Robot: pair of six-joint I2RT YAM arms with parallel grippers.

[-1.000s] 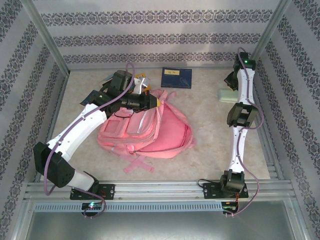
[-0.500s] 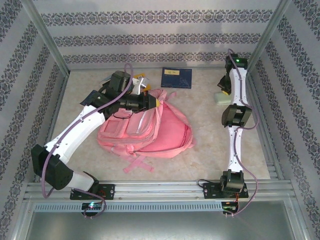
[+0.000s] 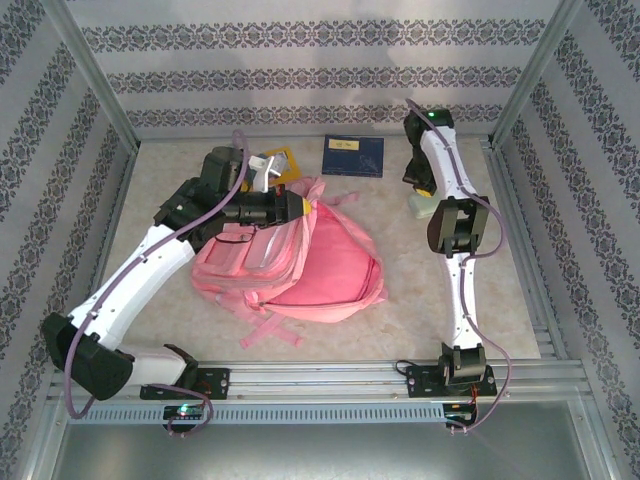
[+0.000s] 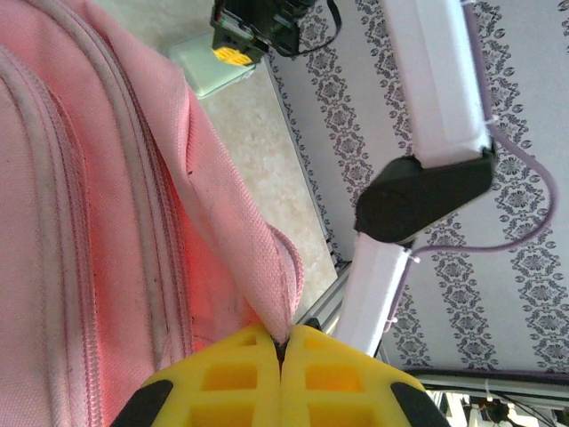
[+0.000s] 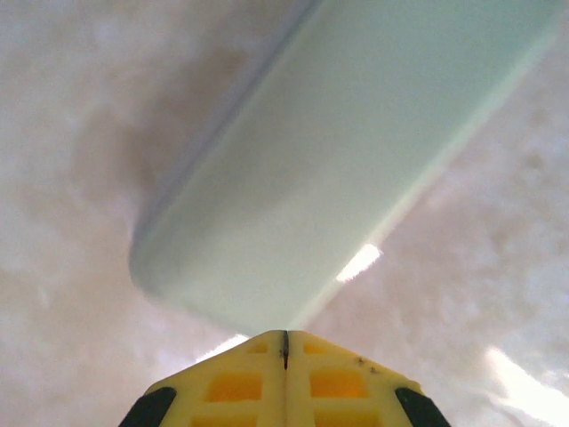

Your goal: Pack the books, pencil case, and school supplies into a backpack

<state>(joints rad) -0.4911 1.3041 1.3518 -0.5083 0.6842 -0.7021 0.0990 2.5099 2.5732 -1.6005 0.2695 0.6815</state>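
Now the left gripper (image 4: pixel 283 342) is shut tight on the backpack (image 3: pixel 330 265) edge, mid frame. The right gripper (image 5: pixel 284 338) is shut too and seems to pinch the pencil case (image 3: pixel 421 208) end, upper right. Next, I think, the case must go over to the bag's opening.

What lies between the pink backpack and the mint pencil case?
Nothing: in the top view, only bare marbled tabletop separates the backpack from the pencil case.

place: lab test cell | alu rail frame (image 3: pixel 320 375) | patterned wall panels (image 3: pixel 300 75)
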